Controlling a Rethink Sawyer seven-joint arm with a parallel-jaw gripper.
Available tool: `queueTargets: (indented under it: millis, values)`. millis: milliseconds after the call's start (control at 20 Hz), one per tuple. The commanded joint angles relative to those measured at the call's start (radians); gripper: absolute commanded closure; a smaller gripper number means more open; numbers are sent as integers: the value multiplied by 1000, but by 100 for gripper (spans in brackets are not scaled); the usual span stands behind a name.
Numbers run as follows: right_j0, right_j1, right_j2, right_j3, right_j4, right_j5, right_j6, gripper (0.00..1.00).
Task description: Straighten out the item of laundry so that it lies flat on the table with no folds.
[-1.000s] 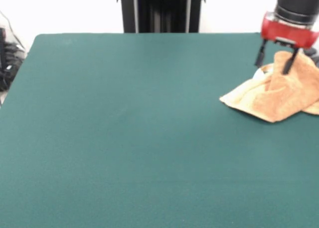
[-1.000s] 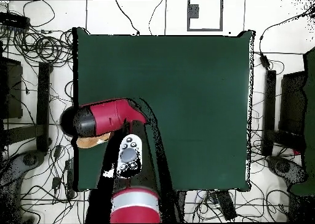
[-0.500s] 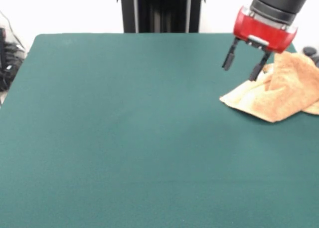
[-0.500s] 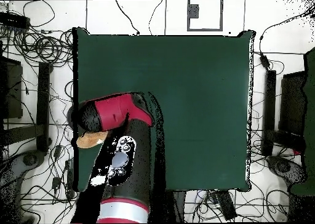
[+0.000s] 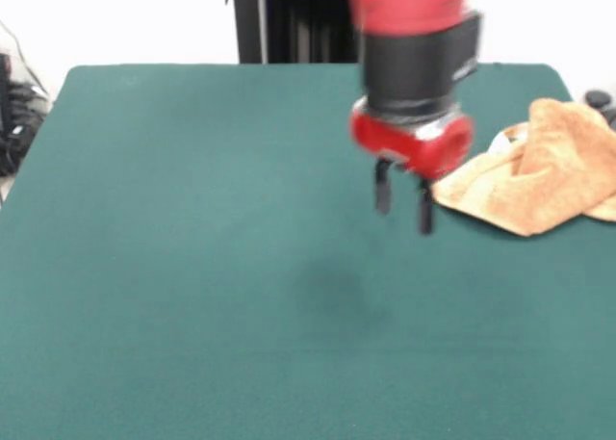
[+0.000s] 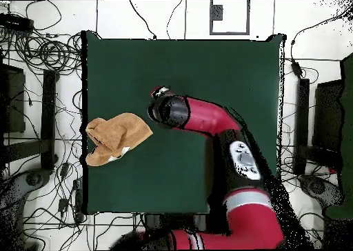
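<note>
The tan-orange towel [image 5: 544,170] lies crumpled and folded over itself at the right edge of the green table [image 5: 192,267] in the front view. In the overhead view the towel [image 6: 117,136] sits at the table's left edge, with a bit of white at its lower side. My gripper [image 5: 403,201] hangs above the table's middle, left of the towel and apart from it. Its two black fingers [image 5: 382,191] stand apart and hold nothing. In the overhead view the gripper [image 6: 160,96] is right of the towel.
The robot's black pedestal [image 5: 308,21] stands at the far side of the table. Cables and equipment [image 6: 41,55] lie on the floor around the table [image 6: 227,76].
My gripper has left the towel and swung away from it toward the table's middle, empty. The towel stays crumpled at the table's edge.
</note>
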Motion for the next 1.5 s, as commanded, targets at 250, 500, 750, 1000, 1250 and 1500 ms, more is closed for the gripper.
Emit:
queueTargets:
  millis: [250, 500, 750, 1000, 1250, 1500]
  values:
    - [-226, 207, 456, 203, -10, -7, -134, 0]
    - [-318, 287, 569, 206, -19, 61, -167, 0]
    - [-385, 354, 664, 229, -17, 74, -155, 0]
    - [-403, 400, 699, 208, -34, 72, -145, 0]
    - [-418, 439, 718, 185, -36, 98, -148, 0]
    - [-434, 497, 757, 158, -32, 121, -159, 0]
